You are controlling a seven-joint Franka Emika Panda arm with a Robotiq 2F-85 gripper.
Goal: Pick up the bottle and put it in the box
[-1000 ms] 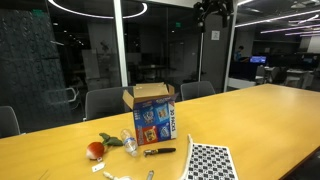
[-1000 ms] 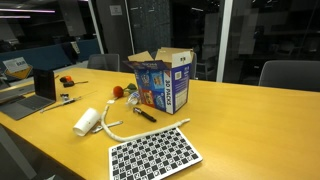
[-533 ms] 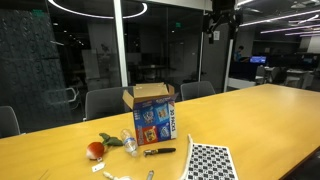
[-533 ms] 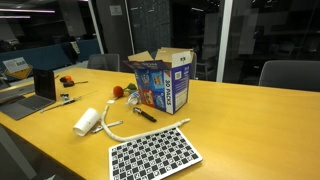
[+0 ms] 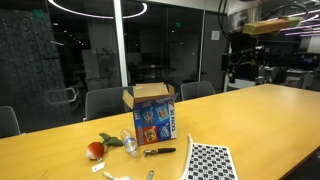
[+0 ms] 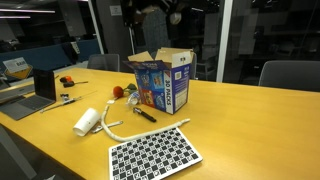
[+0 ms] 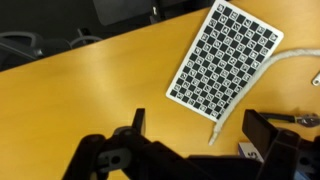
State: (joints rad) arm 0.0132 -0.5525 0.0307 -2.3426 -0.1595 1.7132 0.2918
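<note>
Right now the claw (image 7: 195,128) is wide open and holds nothing. In the wrist view its two dark fingers (image 7: 270,135) stick up from the bottom edge, and mostly the yellow table (image 7: 90,90) shows between them. Just past the claw a black and white checker board (image 7: 225,55) lies flat on the table. A thin white cord (image 7: 262,78) runs along its side.

In an exterior view the arm (image 6: 150,8) is up high, above the box (image 6: 163,82) and well apart from it. The box stands on the table with its top flaps open. The bottle (image 6: 131,99) sits on the table just beside the box, between the box and a small red round thing (image 6: 117,91). It is too small to tell if it stands straight. A black-handled tool (image 6: 143,113) lies in front of the box. A white tube (image 6: 87,121) lies nearer the table edge.
</note>
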